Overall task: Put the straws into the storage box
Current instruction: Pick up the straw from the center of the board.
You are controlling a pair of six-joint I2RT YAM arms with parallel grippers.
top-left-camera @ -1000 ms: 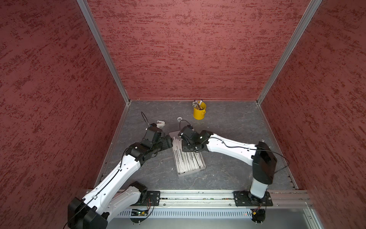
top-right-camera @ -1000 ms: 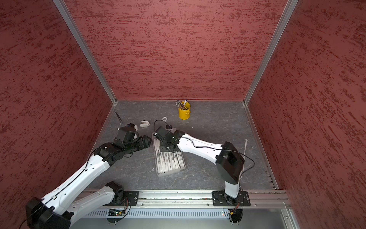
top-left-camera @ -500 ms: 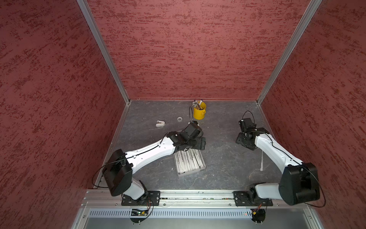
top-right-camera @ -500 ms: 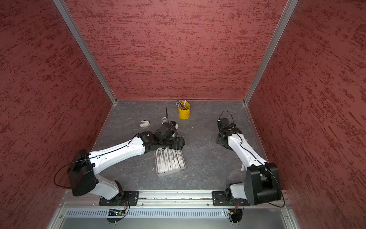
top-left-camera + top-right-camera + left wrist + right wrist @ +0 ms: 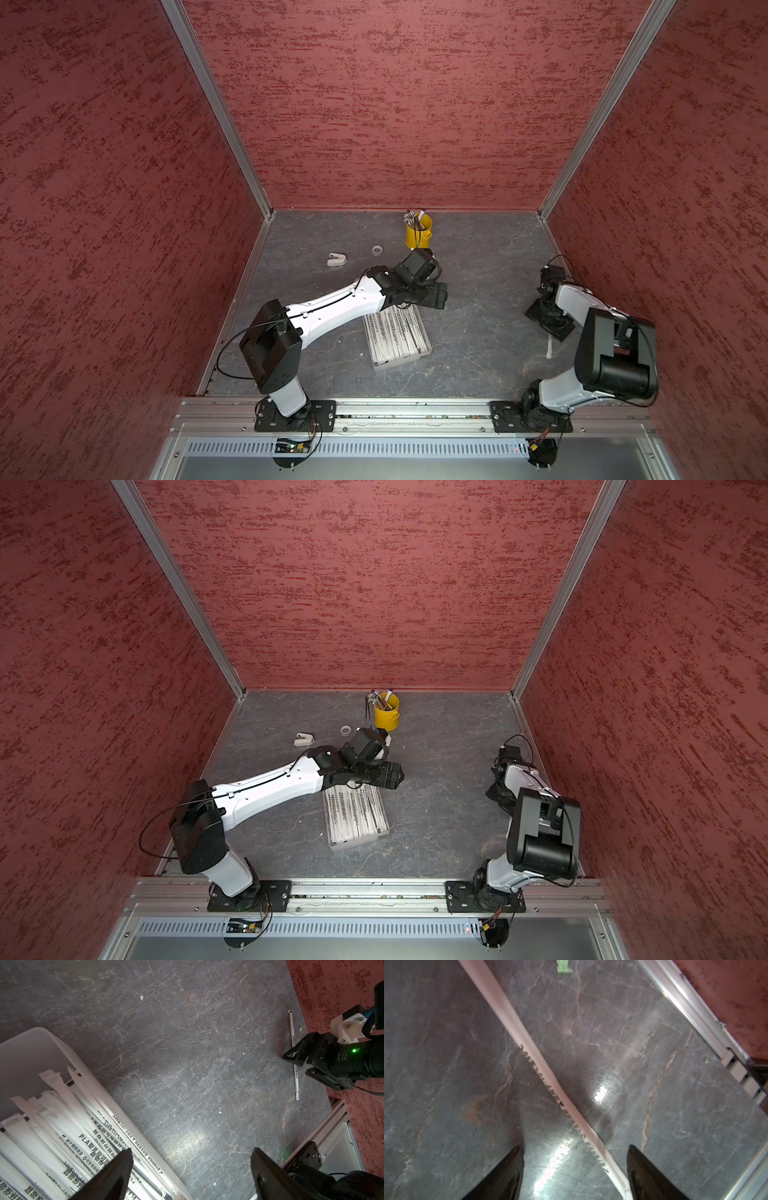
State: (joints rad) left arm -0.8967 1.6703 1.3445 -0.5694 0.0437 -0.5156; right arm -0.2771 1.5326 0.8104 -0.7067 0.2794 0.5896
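Over marbled grey floor (image 5: 478,257), inside red walls (image 5: 374,104), both end effectors (image 5: 191,1150) (image 5: 574,1147) gape empty.

We've got a dark grey, marble-veined tabletop (image 5: 478,257), glossy in spots. Directly on it:
- The storage box (image 5: 383,366) sits around centre, slightly skewed.
- One loose straw (image 5: 549,347) lies flat near the right wall, well apart from the box.
- A yellow bucket (image 5: 419,237) stands upright near the back wall.
- A small tape ring (image 5: 377,250) lies just left of the bucket.
- Further left is a white piece (image 5: 336,259), possibly a clip; too small for us to tell.
- A few pale specks (image 5: 142,997) and a green scrap (image 5: 563,966) are scattered about.
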